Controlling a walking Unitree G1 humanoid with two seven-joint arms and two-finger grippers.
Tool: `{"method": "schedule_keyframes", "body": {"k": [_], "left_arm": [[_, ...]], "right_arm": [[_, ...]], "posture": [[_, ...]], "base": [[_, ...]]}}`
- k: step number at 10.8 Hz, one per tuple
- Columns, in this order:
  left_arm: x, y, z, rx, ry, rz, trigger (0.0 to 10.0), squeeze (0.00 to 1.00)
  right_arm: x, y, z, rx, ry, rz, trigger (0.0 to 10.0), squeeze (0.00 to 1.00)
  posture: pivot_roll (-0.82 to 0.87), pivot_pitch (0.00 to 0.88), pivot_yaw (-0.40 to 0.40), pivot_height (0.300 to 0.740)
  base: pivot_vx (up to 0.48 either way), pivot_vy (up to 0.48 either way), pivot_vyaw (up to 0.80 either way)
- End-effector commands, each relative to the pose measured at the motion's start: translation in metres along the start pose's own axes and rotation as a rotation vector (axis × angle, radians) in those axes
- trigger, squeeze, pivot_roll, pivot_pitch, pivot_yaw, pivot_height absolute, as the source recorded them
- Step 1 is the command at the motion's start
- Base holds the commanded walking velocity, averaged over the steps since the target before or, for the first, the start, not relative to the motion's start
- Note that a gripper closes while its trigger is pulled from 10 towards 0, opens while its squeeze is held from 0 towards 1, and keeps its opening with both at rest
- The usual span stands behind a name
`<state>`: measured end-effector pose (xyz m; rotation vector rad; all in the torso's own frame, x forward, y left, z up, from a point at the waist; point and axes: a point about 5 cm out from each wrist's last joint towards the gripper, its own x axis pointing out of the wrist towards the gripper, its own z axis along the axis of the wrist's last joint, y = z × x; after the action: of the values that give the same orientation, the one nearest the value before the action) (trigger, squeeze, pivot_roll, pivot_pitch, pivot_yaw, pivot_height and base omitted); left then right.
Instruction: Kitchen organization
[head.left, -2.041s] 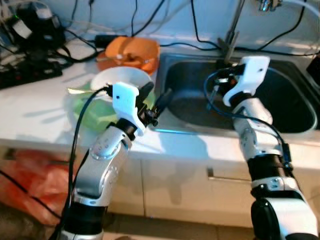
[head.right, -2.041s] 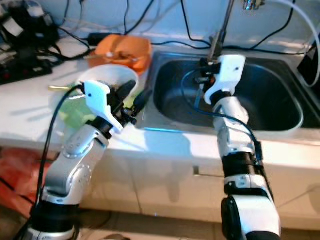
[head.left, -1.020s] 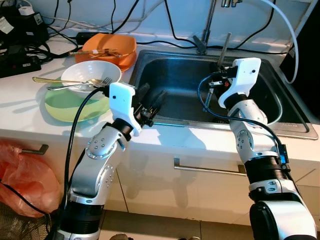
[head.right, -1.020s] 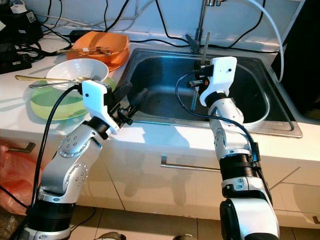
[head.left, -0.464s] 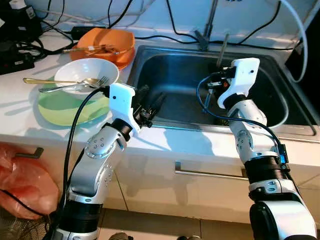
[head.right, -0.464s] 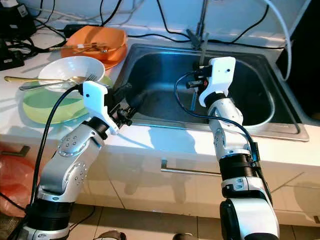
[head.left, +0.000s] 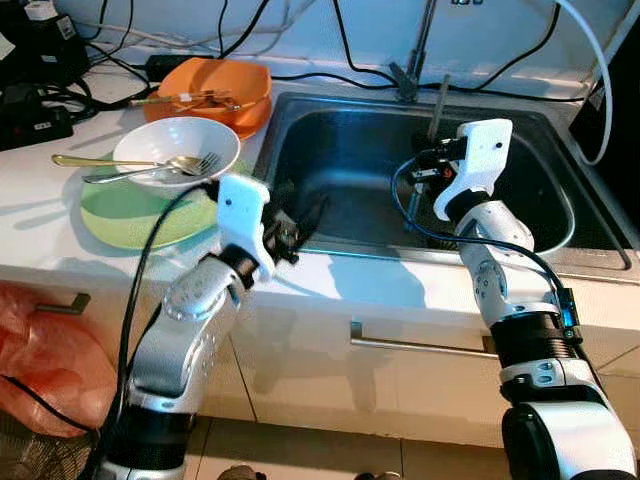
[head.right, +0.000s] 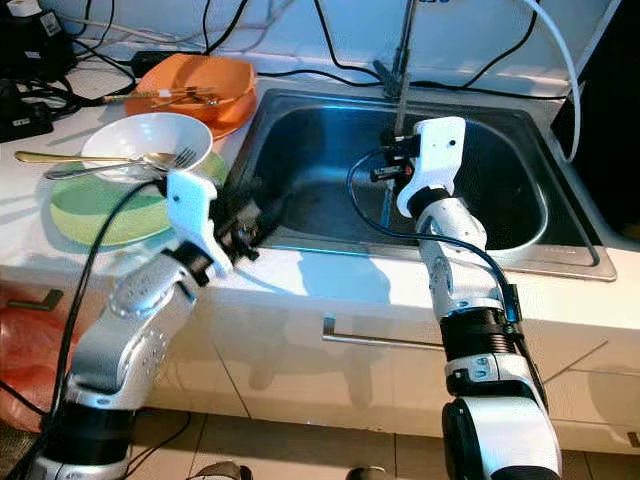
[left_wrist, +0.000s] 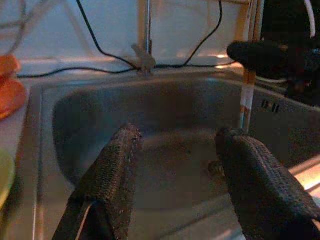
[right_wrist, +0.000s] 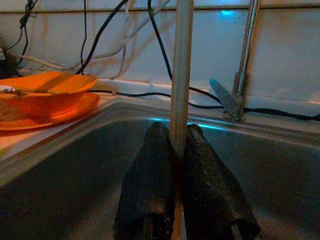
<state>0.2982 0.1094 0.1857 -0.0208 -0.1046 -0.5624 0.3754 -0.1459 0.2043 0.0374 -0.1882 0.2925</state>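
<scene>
My right gripper (right_wrist: 172, 145) is closed on a pale wooden chopstick (right_wrist: 180, 75), which stands almost upright, its long axis rising above my fingers over the steel sink (head.left: 540, 215). My left gripper (left_wrist: 175, 150) is open and holds nothing, at the sink's near edge. The white bowl with fork and spoon (head.left: 175, 150) lies on the counter (head.left: 60, 215) beyond my left gripper, away from the sink, so I judge my left arm is nearer to it.
</scene>
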Motion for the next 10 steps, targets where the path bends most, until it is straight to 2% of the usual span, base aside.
{"method": "schedule_keyframes", "body": {"k": [1,3,6,7,8,9,10], "left_arm": [[-0.005,-0.006,0.003,0.021,0.004,-0.019,10.0,0.0],[-0.007,-0.008,0.003,0.02,0.015,-0.036,10.0,0.0],[-0.011,-0.012,0.004,0.018,0.027,-0.056,10.0,0.0],[-0.013,-0.018,0.003,0.015,0.034,-0.087,10.0,0.0],[-0.013,-0.02,0.002,0.014,0.042,-0.106,10.0,0.0],[-0.014,-0.022,0.002,0.013,0.048,-0.116,10.0,0.0],[-0.015,-0.022,0.001,0.012,0.055,-0.122,10.0,0.0]], "right_arm": [[-0.004,0.002,-0.005,-0.003,0.037,0.012,10.0,0.0],[0.001,0.006,-0.009,-0.019,0.073,0.043,10.0,0.0],[0.014,0.001,-0.009,-0.093,0.138,0.089,10.0,0.0],[0.022,-0.001,-0.011,-0.131,0.178,0.109,10.0,0.05],[0.026,0.001,-0.011,-0.141,0.189,0.132,10.0,0.05],[0.029,0.004,-0.013,-0.146,0.205,0.156,10.0,1.0],[0.03,0.008,-0.016,-0.145,0.224,0.182,10.0,1.0]], "posture": [[0.12,0.126,-0.023,0.74],[0.12,0.138,-0.027,0.74],[0.14,0.161,-0.036,0.74],[0.14,0.165,-0.037,0.74],[0.15,0.167,-0.041,0.74],[0.15,0.166,-0.046,0.74],[0.16,0.165,-0.049,0.74]], "base": [[0.0,0.0,0.0],[0.0,0.0,0.0],[0.0,0.0,0.0],[0.0,0.0,0.0],[0.0,0.0,0.0],[0.0,0.0,0.0],[0.0,0.0,0.0]]}}
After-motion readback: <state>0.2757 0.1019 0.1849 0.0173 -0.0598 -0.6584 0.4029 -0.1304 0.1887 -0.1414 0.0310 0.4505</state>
